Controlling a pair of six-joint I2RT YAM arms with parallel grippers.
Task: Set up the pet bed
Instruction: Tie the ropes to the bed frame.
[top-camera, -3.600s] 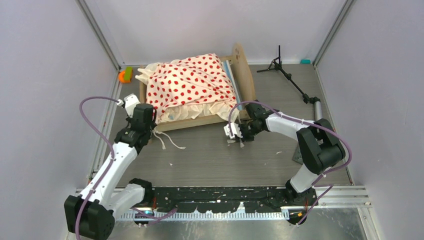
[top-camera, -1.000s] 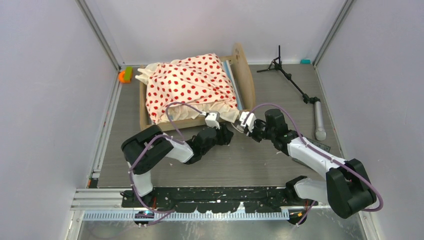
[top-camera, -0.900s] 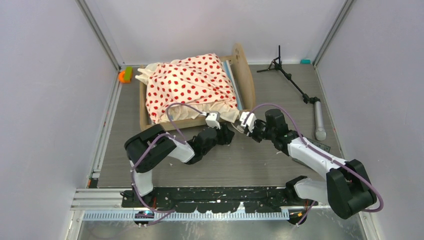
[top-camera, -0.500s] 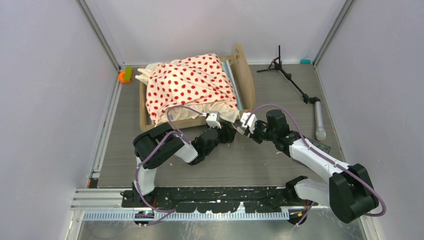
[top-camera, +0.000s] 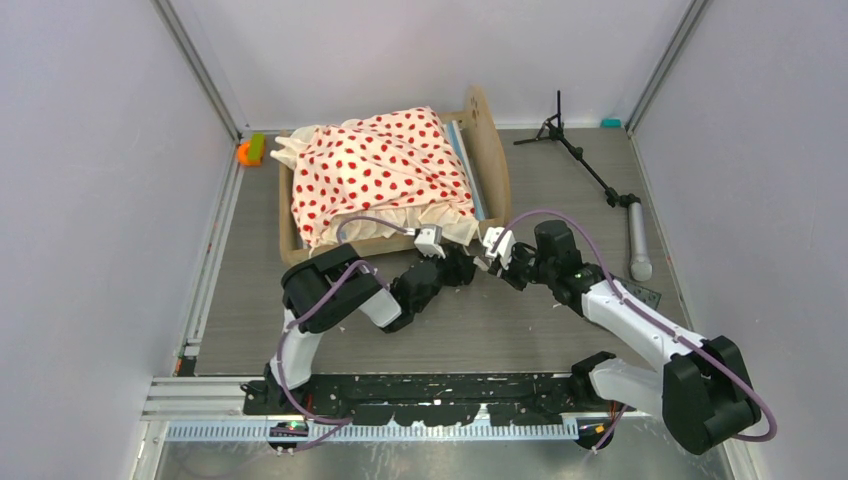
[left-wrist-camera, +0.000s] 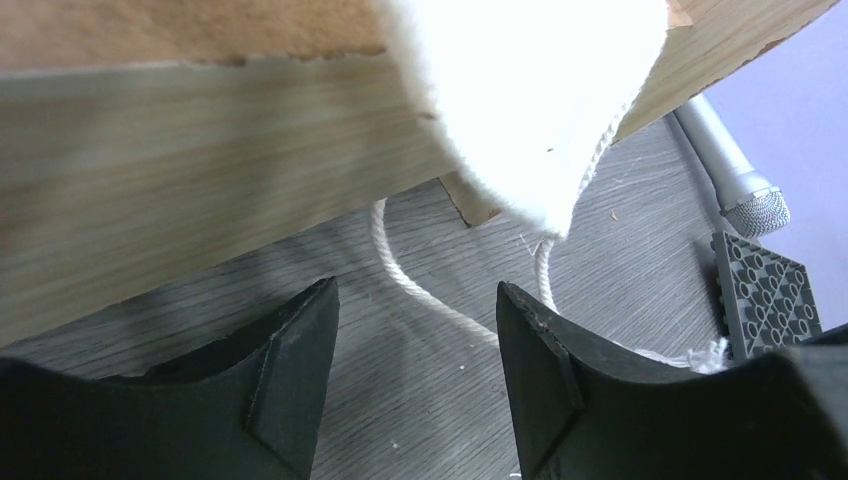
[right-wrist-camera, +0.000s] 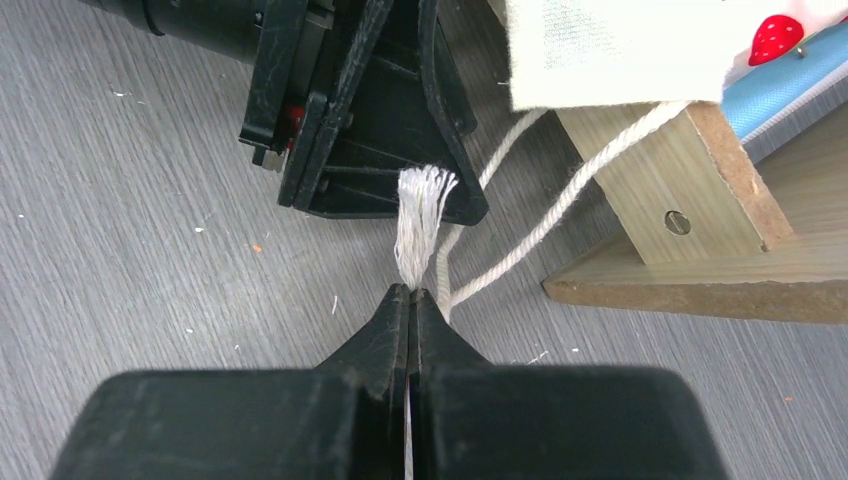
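The pet bed (top-camera: 390, 180) sits toward the back of the table (top-camera: 500, 330), left of centre. Its red-dotted bedding (top-camera: 385, 165) is already spread over it, and both arms meet at its near right corner. Your right gripper (right-wrist-camera: 410, 295) is clamped shut on the cord (right-wrist-camera: 420, 215) just below its frayed end, so the tuft sticks out past the fingertips. Two strands run from there up to the bedding corner beside the wooden leg (right-wrist-camera: 665, 185). Your left gripper (left-wrist-camera: 415, 300) stands with its jaws apart and nothing between the pads. It is low to the table just in front of the bed's side rail (left-wrist-camera: 200, 170), with the cord held up off the table by the right gripper ahead of the gap. The step looks like fastening that corner of the bedding to the frame. Keep the right hand's pinch firm and the cord lightly taut, because a hard pull would likely drag the ruffle off the corner or shift the light frame. Bring the left jaws onto one strand only, close to the leg, and close them only once that strand sits squarely between the pads. The two grippers are almost touching, so move one at a time. The leg and rail crowd the left side, and the hanging flap of bedding hides where the strands start. The studded mat (left-wrist-camera: 765, 295) lies just to the right, near the right arm's sweep. The tripod stand (top-camera: 575, 150) and the orange toy (top-camera: 250, 150) are well apart from the work.
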